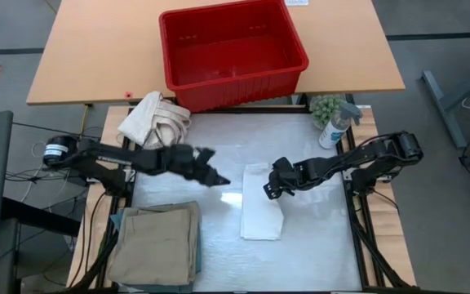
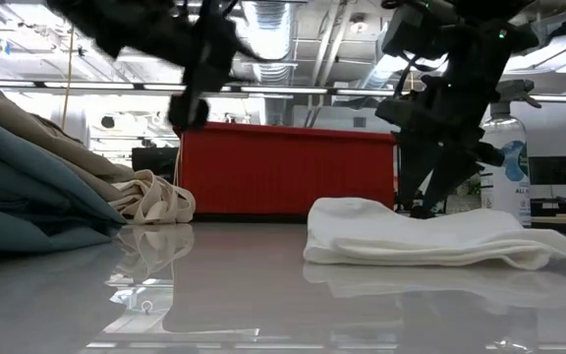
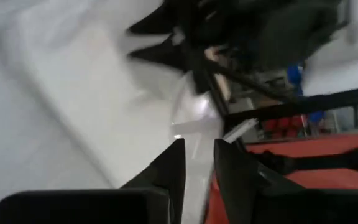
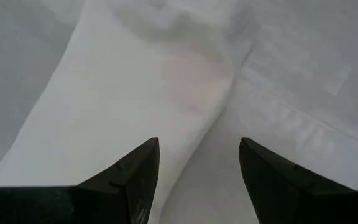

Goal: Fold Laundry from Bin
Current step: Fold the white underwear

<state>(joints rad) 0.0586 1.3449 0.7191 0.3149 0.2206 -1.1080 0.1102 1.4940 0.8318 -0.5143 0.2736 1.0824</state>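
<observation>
Two claws work near a folded white towel [image 1: 261, 214] lying mid-surface, well in front of the empty red bin [image 1: 232, 51]. Right claw [image 1: 268, 189] hovers over the towel's far edge, fingers apart, gripping nothing. Left claw [image 1: 219, 179] hangs just left of the towel, fingers slightly apart and empty. Khaki trousers [image 1: 157, 242] lie folded on teal cloth [image 1: 117, 220], farther left of the towel.
</observation>
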